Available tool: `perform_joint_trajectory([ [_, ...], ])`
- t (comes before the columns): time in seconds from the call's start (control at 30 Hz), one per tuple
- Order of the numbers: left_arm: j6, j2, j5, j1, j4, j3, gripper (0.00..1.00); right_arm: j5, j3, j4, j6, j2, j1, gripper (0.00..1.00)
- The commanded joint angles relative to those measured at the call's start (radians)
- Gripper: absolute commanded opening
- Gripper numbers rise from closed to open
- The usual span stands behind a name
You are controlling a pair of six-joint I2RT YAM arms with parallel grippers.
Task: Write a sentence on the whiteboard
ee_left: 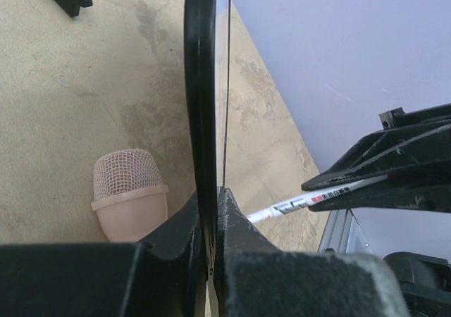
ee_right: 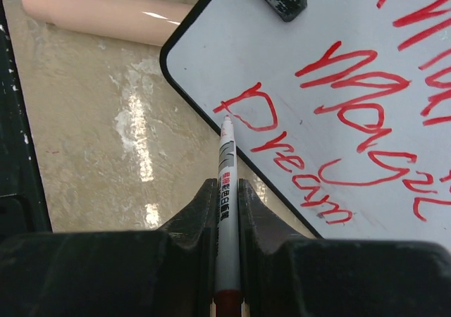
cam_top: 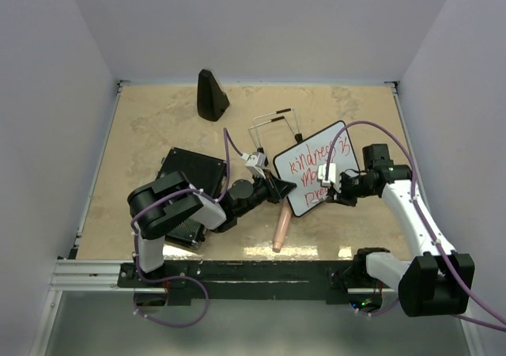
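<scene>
The small white, black-framed whiteboard, over the tan counter with its long axis running 8 to 2 o'clock, sits clamped in the left jaws, while the right jaws grip a white red-ink marker, tip at 12 o'clock on the board's near corner.

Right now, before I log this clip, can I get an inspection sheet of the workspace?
Surface: tan tabletop, mottled, with glare near the front edge.
Job's things: whiteboard carries red handwriting, "Dream" legible; marker tip touches it by the D.
Clutter: pink microphone lying beside the board; black ribbed case at left; dark cone-shaped object at the far edge.
Grippers: left end effector shut on the whiteboard's edge; right end effector shut on the marker.
Cables: a purple cable loops off each arm; the right one arcs above the board.
Surroundings: plain pale walls on three sides; metal rail at the near edge.
</scene>
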Motion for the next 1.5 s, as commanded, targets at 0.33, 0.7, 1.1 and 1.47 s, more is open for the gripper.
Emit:
perform_joint_trajectory([
  [0.33,0.024,-0.011,0.02,-0.003,0.079,0.019,0.0,0.011,-0.017,0.102,0.107,0.003,0.108,0.0],
  [0.7,0.026,-0.012,0.018,-0.003,0.084,0.011,0.0,0.057,-0.027,0.108,0.13,-0.013,0.123,0.0],
  [1.1,0.024,-0.02,0.019,-0.003,0.085,0.007,0.0,0.082,-0.03,0.114,0.144,0.006,0.125,0.0],
  [1.47,0.024,-0.019,0.018,-0.004,0.084,0.008,0.0,0.132,-0.037,0.156,0.199,0.016,0.125,0.0],
])
